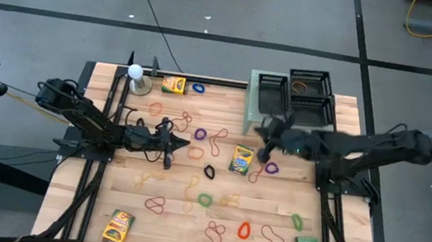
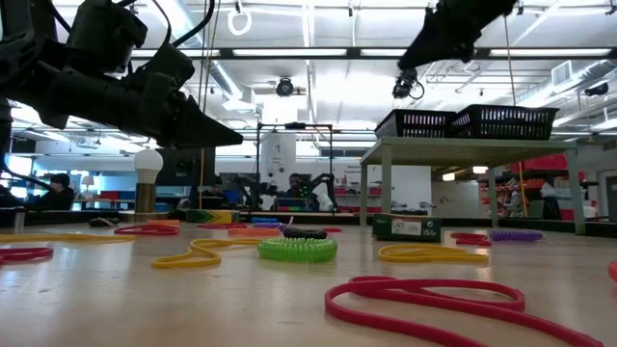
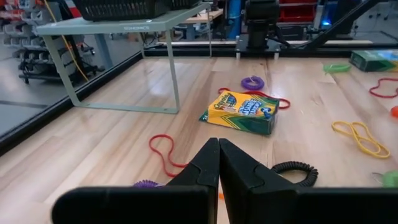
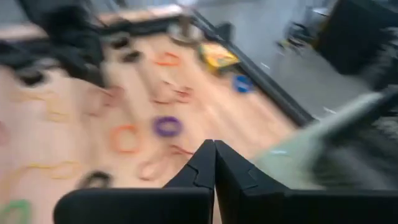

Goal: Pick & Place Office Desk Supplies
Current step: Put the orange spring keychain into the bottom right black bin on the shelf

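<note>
While both hands empty: right hand [image 1: 264, 153] clenched above yellow-green cardboard crayon box [image 1: 241, 160], left hand [image 1: 183, 143] clenched; you reopen right, descend, grasp box.

I see a yellow-green cardboard crayon box [image 1: 241, 160] with blue printing, a coiled black band [image 1: 210, 171], a purple loop [image 1: 271, 168], pale striped wood tabletop [image 1: 178, 224]
</note>
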